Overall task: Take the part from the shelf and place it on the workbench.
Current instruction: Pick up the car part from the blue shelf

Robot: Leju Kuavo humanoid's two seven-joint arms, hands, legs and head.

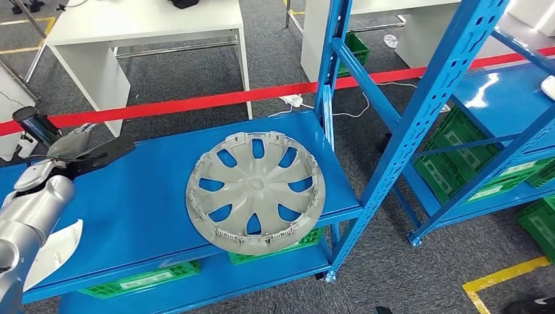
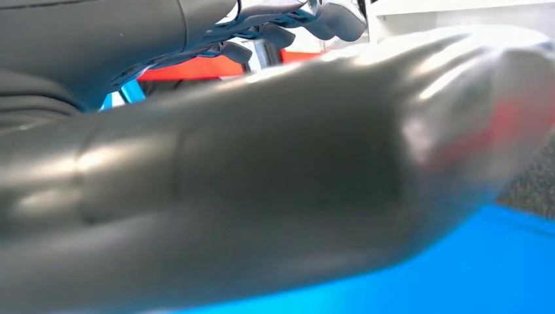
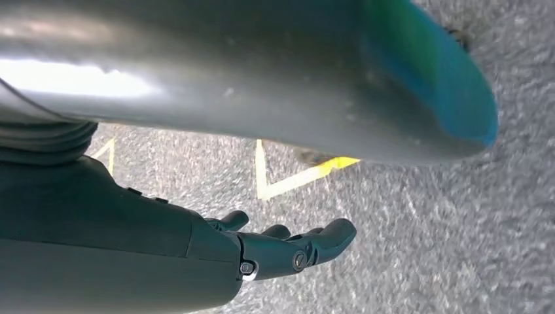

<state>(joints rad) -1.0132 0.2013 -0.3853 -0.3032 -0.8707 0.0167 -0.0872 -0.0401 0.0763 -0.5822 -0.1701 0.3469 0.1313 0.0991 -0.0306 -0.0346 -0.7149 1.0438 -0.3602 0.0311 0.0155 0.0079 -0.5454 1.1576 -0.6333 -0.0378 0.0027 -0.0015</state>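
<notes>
Left hand point(image 1: 98, 152) empty; grey spoked wheel cover point(image 1: 255, 193) flat on shelf point(image 1: 150, 203).

My silver left arm point(image 1: 26, 219) reaches forward at the near left, its dark grey left hand point(image 1: 91, 154) flat and empty. My dark right hand point(image 3: 288, 248) hangs low, fingers loosely apart, holding nothing.

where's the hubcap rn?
Head view: the hubcap lies on the blue shelf, overhanging its front edge near the upright post, to the right of the left hand.
</notes>
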